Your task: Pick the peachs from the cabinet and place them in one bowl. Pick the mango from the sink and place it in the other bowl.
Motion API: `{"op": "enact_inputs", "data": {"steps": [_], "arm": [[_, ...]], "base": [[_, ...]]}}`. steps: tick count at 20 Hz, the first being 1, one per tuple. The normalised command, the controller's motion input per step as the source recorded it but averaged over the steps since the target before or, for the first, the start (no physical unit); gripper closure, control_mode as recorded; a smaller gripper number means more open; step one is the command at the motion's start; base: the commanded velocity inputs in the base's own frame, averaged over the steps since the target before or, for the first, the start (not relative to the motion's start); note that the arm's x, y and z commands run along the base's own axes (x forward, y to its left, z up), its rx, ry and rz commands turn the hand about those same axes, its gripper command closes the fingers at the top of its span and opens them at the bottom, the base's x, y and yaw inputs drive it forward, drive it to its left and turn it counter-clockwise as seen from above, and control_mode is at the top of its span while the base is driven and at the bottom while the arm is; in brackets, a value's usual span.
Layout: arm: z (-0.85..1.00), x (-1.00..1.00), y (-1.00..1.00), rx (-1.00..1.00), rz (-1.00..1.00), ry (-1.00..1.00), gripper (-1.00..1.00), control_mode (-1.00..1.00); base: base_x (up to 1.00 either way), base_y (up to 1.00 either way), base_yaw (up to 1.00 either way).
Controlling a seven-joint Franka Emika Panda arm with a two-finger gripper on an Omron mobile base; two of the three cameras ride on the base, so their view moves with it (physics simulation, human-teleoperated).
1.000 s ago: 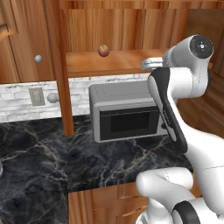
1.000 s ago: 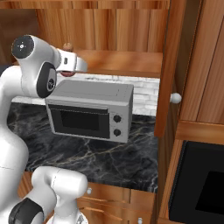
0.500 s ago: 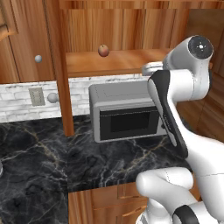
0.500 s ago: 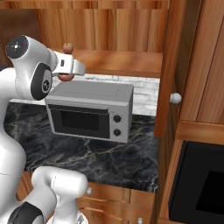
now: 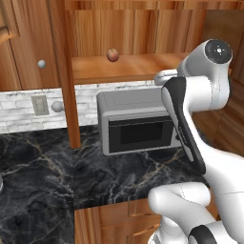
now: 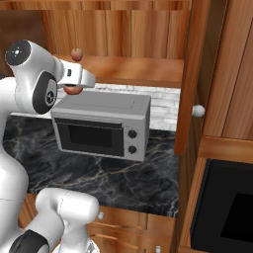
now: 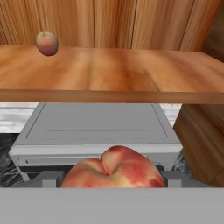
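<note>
Reddish peach (image 7: pixel 113 168) in hand (image 7: pixel 113 178), stem dimple up.

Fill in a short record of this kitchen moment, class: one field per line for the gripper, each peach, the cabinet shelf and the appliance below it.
gripper: shut on held peach, out in front of the shelf edge, above the microwave
held peach: between the fingers
second peach: on the cabinet shelf, near the back panel
cabinet shelf: wooden, open
microwave: grey, on the black marble counter, door shut
</note>
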Motion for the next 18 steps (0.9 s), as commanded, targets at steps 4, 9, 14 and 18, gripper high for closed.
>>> {"op": "enact_inputs", "data": {"steps": [4, 9, 14, 18], "arm": [[0.00, 0.00, 0.00, 0.00, 0.00, 0.00, 1.00, -1.00], [0.00, 0.00, 0.00, 0.00, 0.00, 0.00, 1.00, 1.00], [0.00, 0.00, 0.00, 0.00, 0.00, 0.00, 1.00, 1.00], [0.00, 0.00, 0.00, 0.00, 0.00, 0.00, 1.00, 1.00]], "base": [[0.00, 0.00, 0.00], [-0.19, 0.00, 0.00], [-0.48, 0.00, 0.00], [-0.53, 0.00, 0.00]]}}
